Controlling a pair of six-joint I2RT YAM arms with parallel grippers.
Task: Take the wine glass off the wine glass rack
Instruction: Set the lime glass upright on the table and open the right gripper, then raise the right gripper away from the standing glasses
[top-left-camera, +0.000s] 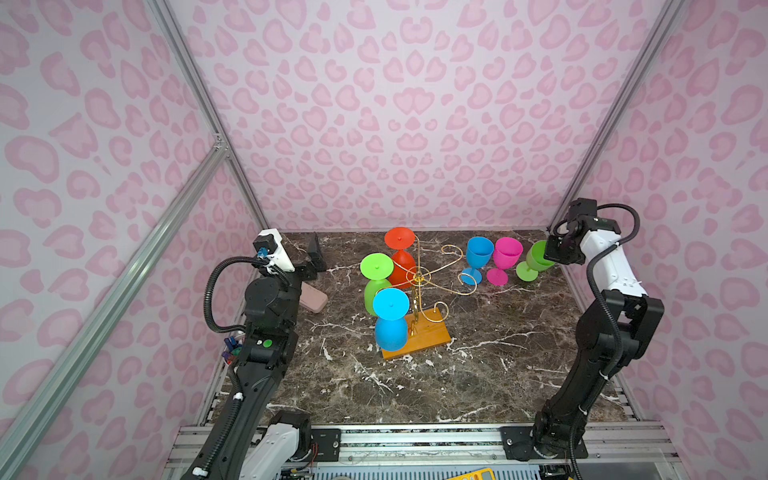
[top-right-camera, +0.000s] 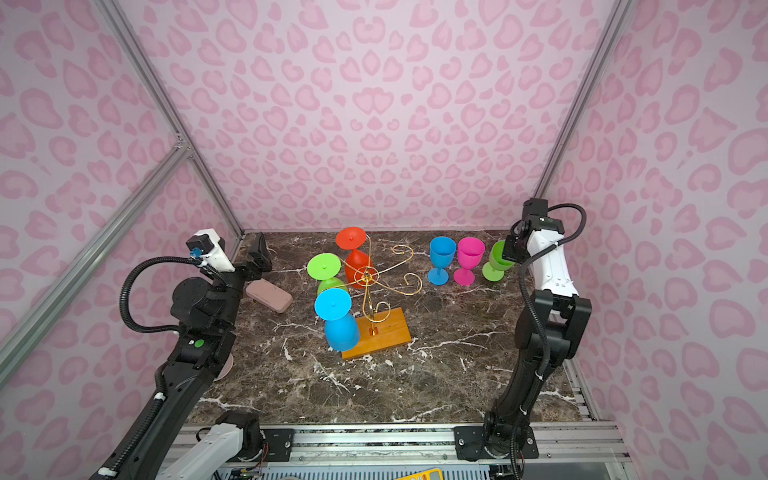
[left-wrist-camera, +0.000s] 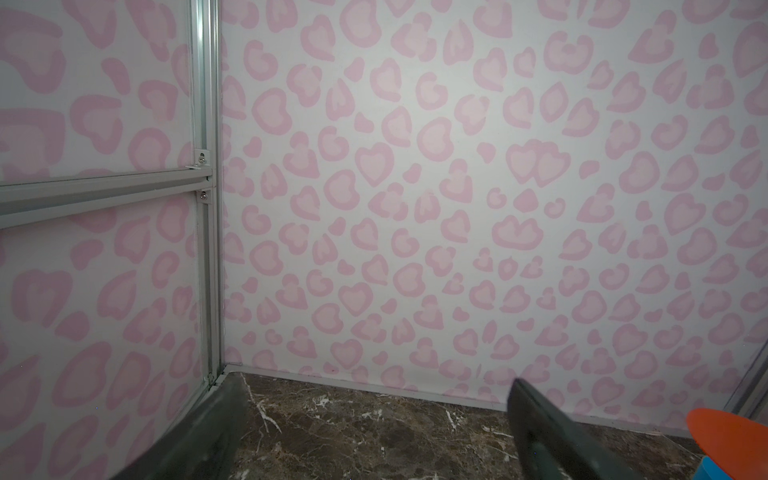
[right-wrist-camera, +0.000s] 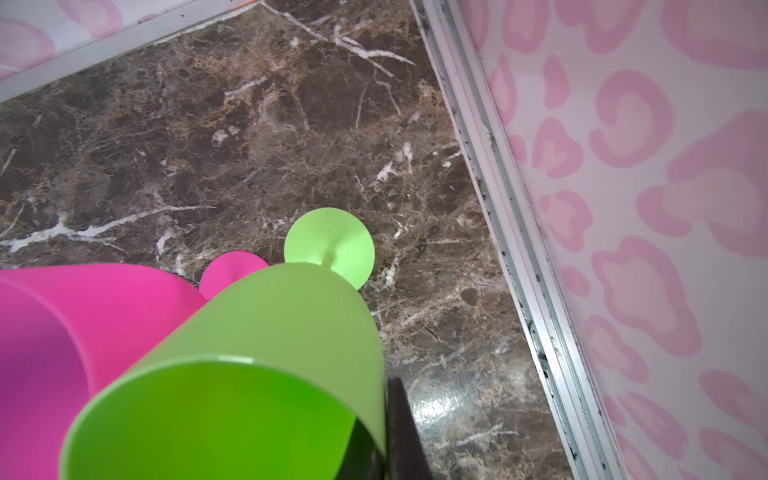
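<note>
The wine glass rack (top-left-camera: 430, 332) is gold wire on an orange-brown base. Hanging on it are a red glass (top-left-camera: 400, 238), a lime glass (top-left-camera: 376, 266) and a blue glass (top-left-camera: 390, 328). At the far right stand a blue goblet (top-left-camera: 479, 251), a pink goblet (top-left-camera: 507, 252) and a green goblet (top-left-camera: 538, 259). The counter (top-left-camera: 478, 374) is dark brown marble with white veins, and the walls (top-left-camera: 415, 104) have a pink heart-spot print.

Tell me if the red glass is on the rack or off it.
On. The red glass hangs bowl down, foot up, from an arm of the rack.
</note>
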